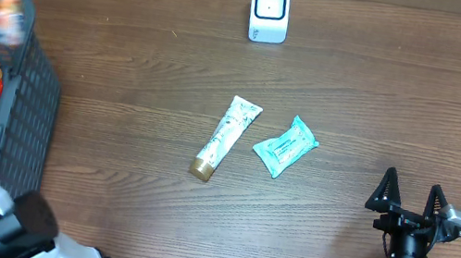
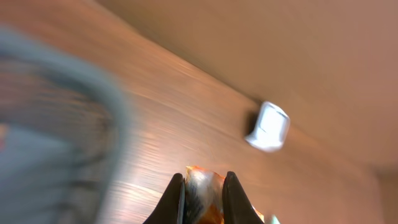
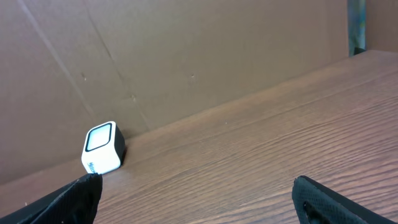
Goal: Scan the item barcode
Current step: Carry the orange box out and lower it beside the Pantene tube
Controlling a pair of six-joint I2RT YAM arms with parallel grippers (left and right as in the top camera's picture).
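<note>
Left pincer (image 2: 203, 186) is clamped (blurred overhead); right pincer (image 1: 413, 181) gapes wide.

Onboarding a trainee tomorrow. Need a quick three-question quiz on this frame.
1. True or false: the right end effector is shut on the teal plastic packet.
2. Which end effector grips the blurred orange-and-white item? A) left B) right C) neither
3. Fill in: the white tube with the gold cap lies ____ the packet and the black mesh basket.
Key: 1 false, it is open and empty. 2 A, the left end effector. 3 between.
</note>
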